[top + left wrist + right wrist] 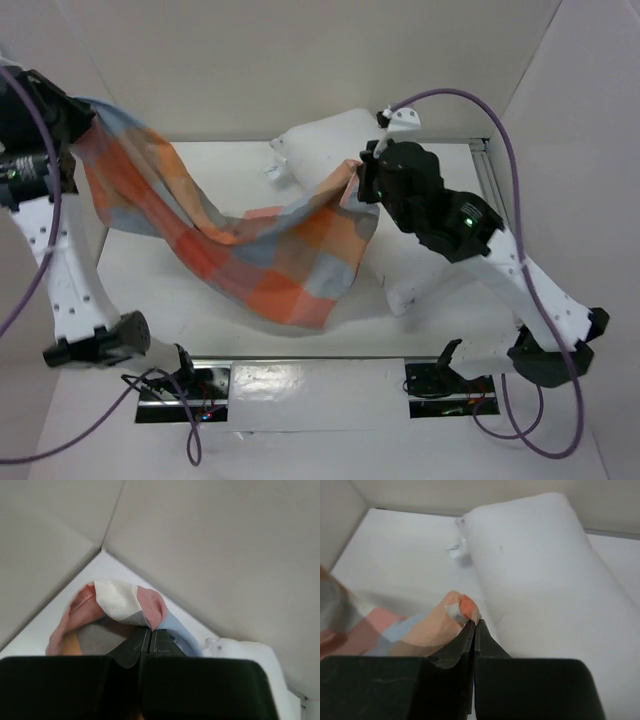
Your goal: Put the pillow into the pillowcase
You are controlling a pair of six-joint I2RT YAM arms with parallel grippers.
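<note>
The checked pillowcase hangs stretched between both grippers and sags to the table in the middle. My left gripper is raised at the far left and shut on one corner of the pillowcase. My right gripper is shut on the other corner, high above the pillow. The white pillow lies diagonally behind and under the cloth; its near end sticks out below my right arm. It fills the right wrist view, with a small tag at its far end.
White walls close the table on the back and sides. A metal rail runs along the right edge. The arm bases stand at the near edge.
</note>
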